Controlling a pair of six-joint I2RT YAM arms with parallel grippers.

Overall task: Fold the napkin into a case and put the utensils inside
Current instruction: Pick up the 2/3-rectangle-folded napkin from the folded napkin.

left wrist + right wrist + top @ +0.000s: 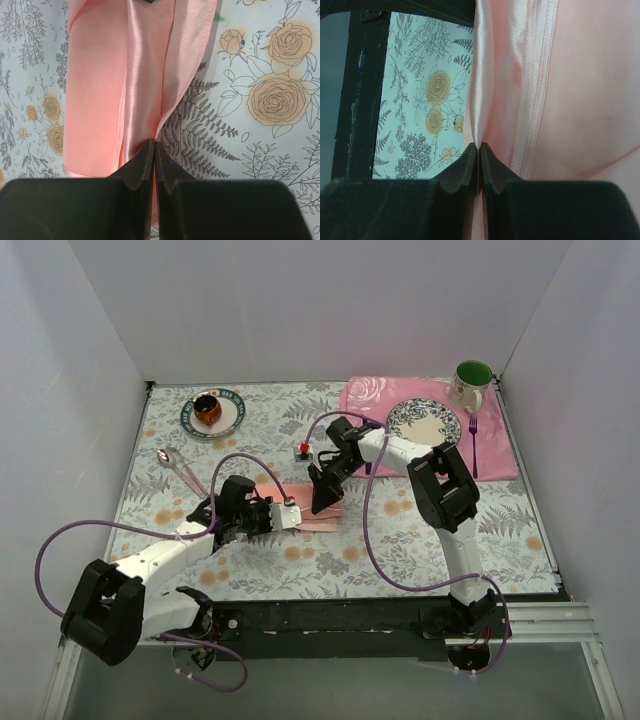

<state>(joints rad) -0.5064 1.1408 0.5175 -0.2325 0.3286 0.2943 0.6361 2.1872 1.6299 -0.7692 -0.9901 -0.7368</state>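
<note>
**Napkin** (pixel 305 500): plain salmon-pink cloth, folded into a narrow oblong strip. It lies on the floral counter (pixel 400 530) at mid-width, between the two arms.
- Left wrist view: the napkin (pixel 100 90) shows overlapping layers with a glossy satin fold running lengthwise.
- Right wrist view: the napkin (pixel 580 90) shows a stitched hem band beside a similar glossy ridge. Neither detail can be made out from above.

**Left gripper** (pixel 292 515): at the strip's near-left end. In its own view (pixel 153 145) the jaws are pressed together, pinching the satin fold.

**Right gripper** (pixel 325 508): on the strip's right part. Its own view (pixel 479 146) shows the jaws closed on the glossy ridge of cloth.

**Spoon** (pixel 170 460): silver, lying on the counter well left of the napkin and outside it. Seen in the top view only.

**Saucer** (pixel 232 418): teal-rimmed, far left, with a small brown cup (pixel 206 408) on it.

**Placemat** (pixel 370 400): pink with a rose pattern, far right. It carries:
- a blue-patterned plate (pixel 424 423);
- a mug (pixel 472 378), green inside, at its back corner;
- a purple fork (pixel 472 445) to the right of the plate.
</note>
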